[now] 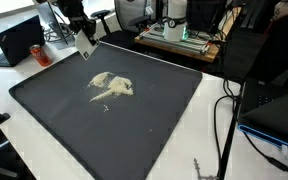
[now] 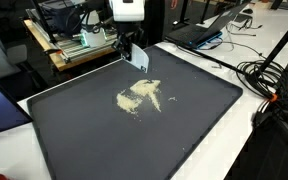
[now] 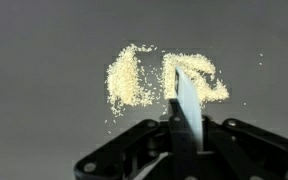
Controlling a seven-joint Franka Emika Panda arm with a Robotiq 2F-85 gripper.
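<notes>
My gripper (image 3: 181, 128) is shut on a thin white flat scraper (image 3: 187, 103) that points down toward the mat. It hangs above the far edge of a large black mat (image 1: 154, 130). In both exterior views the gripper (image 1: 83, 34) (image 2: 134, 50) holds the white scraper (image 1: 85, 46) (image 2: 141, 60) a little behind a pile of pale yellow grains (image 1: 111, 86) (image 2: 139, 97). In the wrist view the grains (image 3: 134, 78) lie spread in two patches on the mat, just beyond the scraper's tip.
A red can (image 1: 39, 53) and a laptop (image 1: 17, 40) stand beside the mat. A device on a wooden board (image 1: 179, 35) (image 2: 84, 42) sits behind it. Cables (image 2: 269, 85) lie along the white table edge. Another laptop (image 2: 214, 25) is further off.
</notes>
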